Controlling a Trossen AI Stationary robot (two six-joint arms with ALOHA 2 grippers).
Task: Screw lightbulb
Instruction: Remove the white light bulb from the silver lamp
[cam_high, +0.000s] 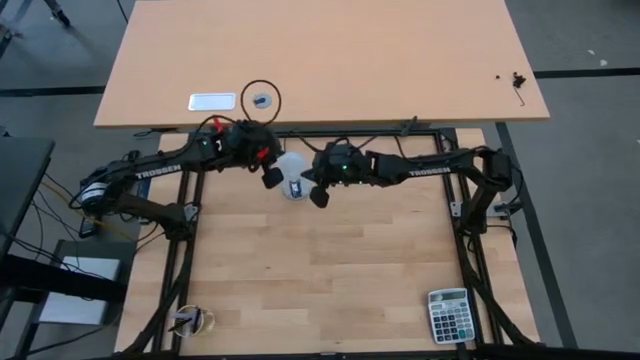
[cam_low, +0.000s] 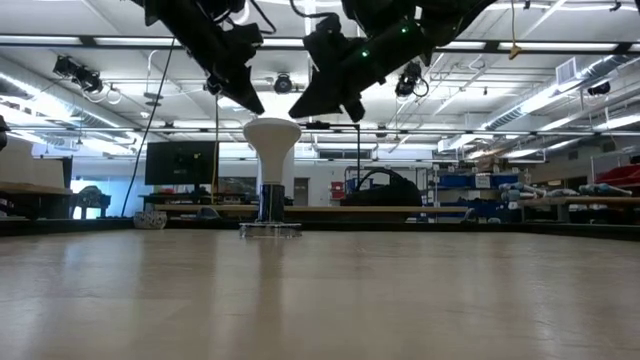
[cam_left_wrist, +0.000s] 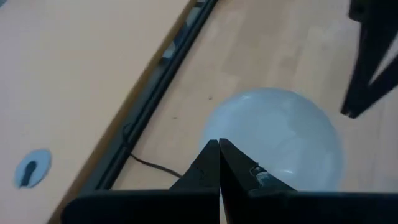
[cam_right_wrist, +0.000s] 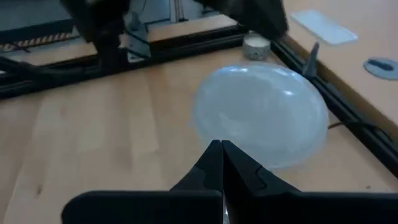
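Note:
The white lightbulb (cam_high: 291, 180) stands upright on the table, wide round face (cam_low: 272, 128) up. Its narrow end is down in a dark socket (cam_low: 270, 200) on a flat base. My left gripper (cam_high: 272, 178) hangs shut just above and left of the bulb's face (cam_left_wrist: 280, 137), and I see no contact. My right gripper (cam_high: 320, 196) hangs shut above and right of the bulb (cam_right_wrist: 261, 115), also clear of it. In the low view both grippers' fingers (cam_low: 250, 100) (cam_low: 345, 108) slant down toward the bulb's top from either side.
A calculator (cam_high: 449, 315) lies at the near right corner and a small roll (cam_high: 190, 320) at the near left. Black frame rails (cam_high: 400, 130) border the table. Beyond them a tan table (cam_high: 320, 60) carries a grey disc and a white plate (cam_high: 212, 101).

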